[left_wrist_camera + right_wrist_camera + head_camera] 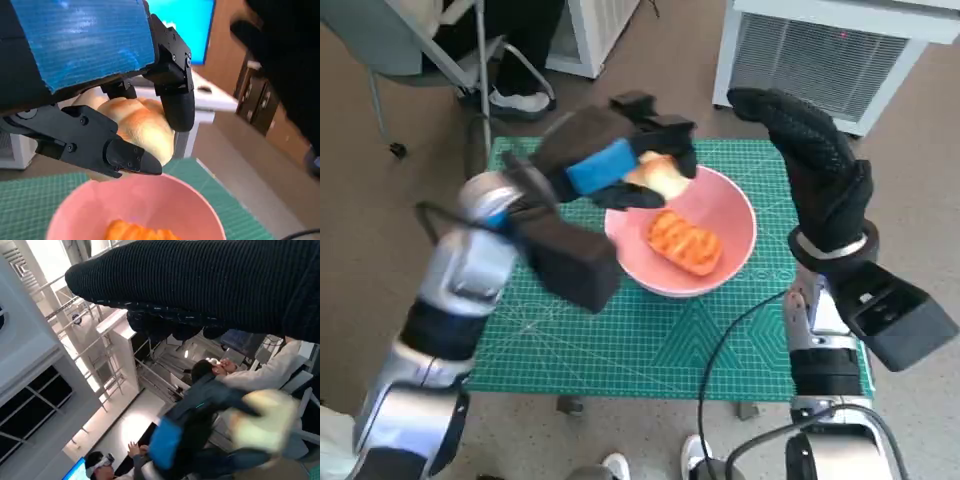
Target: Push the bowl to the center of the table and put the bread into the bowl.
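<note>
- Pink bowl sat on the green cutting mat covering the table, roughly mid-mat, slightly toward the far edge
- an orange glazed bread piece lay inside the bowl, on its bottom
- left hand hovered over the bowl's far-left rim, fingers wrapped round a pale bread roll; roll was off the mat, above the rim, not touching the bowl
- left wrist view confirmed it: black fingers clamped on both sides of the bread roll, with the pink bowl directly underneath and the orange bread piece showing at the frame edge
- blue tape on the back of the left hand filled the upper part of that view
- right hand was raised near the mat's far-right corner, right of the bowl, clear of it; gloved fingers spread and slightly curled, holding nothing
- right wrist view showed only the glove of the right hand as a dark band; fingers not readable there
- same view caught the left hand and the bread roll, both blurred, plus people in the background
- head view, off the table: white vented unit on the floor past the far-right corner, chair legs and a person's shoe at far left
- black cable ran over the mat's near-right part by the right forearm
</note>
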Controlling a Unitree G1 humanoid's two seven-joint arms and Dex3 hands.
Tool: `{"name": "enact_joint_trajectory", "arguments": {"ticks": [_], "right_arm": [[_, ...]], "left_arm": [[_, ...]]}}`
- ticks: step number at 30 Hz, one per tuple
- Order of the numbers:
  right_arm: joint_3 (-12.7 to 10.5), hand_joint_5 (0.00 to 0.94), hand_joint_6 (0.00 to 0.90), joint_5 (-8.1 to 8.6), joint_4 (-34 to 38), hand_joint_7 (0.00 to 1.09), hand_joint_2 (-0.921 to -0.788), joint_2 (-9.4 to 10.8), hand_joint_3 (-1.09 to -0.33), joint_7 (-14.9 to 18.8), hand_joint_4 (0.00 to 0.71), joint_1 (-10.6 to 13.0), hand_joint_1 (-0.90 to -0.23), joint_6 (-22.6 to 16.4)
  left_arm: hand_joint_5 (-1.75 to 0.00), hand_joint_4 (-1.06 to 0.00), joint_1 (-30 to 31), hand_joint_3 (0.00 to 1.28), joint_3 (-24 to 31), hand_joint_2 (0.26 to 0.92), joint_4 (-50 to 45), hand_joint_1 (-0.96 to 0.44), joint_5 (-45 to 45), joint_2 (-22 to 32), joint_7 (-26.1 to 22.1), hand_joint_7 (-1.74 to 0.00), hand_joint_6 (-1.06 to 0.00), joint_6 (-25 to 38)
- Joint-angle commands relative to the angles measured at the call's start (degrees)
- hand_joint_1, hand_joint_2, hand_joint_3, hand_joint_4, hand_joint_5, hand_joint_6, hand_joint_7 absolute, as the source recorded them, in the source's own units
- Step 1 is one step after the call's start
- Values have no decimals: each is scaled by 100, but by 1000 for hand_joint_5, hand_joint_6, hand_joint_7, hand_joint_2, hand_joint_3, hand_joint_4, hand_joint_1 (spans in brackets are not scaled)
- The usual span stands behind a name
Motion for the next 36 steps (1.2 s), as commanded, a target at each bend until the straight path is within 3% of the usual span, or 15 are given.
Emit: {"name": "enact_joint_trajectory", "arguments": {"ticks": [1, 4, 5, 6, 7, 8, 9, 11, 15, 18, 23, 24, 30, 36], "right_arm": [[-15, 281, -1, 5, -106, 620, -921, -30, -762, 10, 101, 123, -567, 96], [-17, 279, -1, 10, -189, 619, -921, -41, -768, -6, 98, 147, -564, 148], [-18, 279, -1, 12, -210, 618, -921, -45, -771, -9, 97, 154, -563, 163], [-18, 279, -1, 0, -247, 617, -921, -52, -773, -25, 96, 164, -562, 179], [-18, 279, -1, -10, -276, 617, -921, -55, -777, -37, 93, 173, -560, 191], [-20, 280, -1, -27, -305, 616, -921, -61, -778, -53, 92, 181, -559, 201], [-22, 281, -1, -39, -327, 616, -921, -64, -780, -65, 91, 187, -558, 209], [-31, 283, -1, -64, -364, 614, -921, -75, -784, -96, 88, 191, -557, 226], [-36, 287, -1, -106, -440, 612, -921, -90, -789, -160, 84, 204, -554, 262], [-45, 297, -1, -131, -490, 608, -921, -105, -792, -213, 82, 209, -555, 289], [-67, 357, -1, -162, -528, 611, -921, -120, -793, -278, 58, 197, -561, 316], [-68, 367, -1, -168, -533, 610, -921, -119, -794, -289, 53, 191, -564, 323], [-83, 391, -1, -136, -515, 611, -921, -128, -788, -281, 44, 132, -567, 344], [-104, 390, -1, -147, -492, 619, -921, -152, -774, -306, 42, 39, -552, 339]], "left_arm": [[-1288, -587, -218, 154, -218, 921, 573, 0, 230, -182, 73, -1248, -534, 83], [-1303, -509, -244, 225, -310, 921, 753, 0, 275, -274, -61, -1392, -449, 270], [-1177, -464, -247, 256, -329, 921, 780, -69, 280, -292, -113, -1438, -425, 329], [-877, -477, -259, 277, -375, 921, 803, -168, 294, -312, -265, -1464, -417, 474], [-590, -432, -269, 240, -406, 904, 819, -171, 304, -325, -372, -1127, -355, 577], [-475, -422, -297, 209, -457, 908, 839, -172, 314, -333, -549, -960, -357, 713], [-305, -370, -316, 162, -491, 912, 847, -192, 319, -337, -672, -669, -350, 808], [-126, -259, -395, 114, -564, 918, 847, -237, 284, -351, -1149, -331, -316, 1179], [-33, -128, -452, 92, -541, 920, 668, -300, 161, -344, -1706, -130, -254, 1667], [-10, -90, -370, 87, -346, 921, 419, -320, -58, -332, -1837, -76, -233, 1815], [-3, -76, 58, 75, 216, 921, 253, -313, -675, -452, -1224, -49, -229, 1228], [-1, -48, 147, 136, 342, 921, 232, -334, -813, -499, -1063, -36, -184, 1066], [0, -70, 543, 67, 999, 920, 176, -371, -1439, -788, -16, -36, -235, -112], [-5, -82, 898, 184, 1513, 921, -87, -431, -2116, -1251, 662, -37, -244, -858]]}}
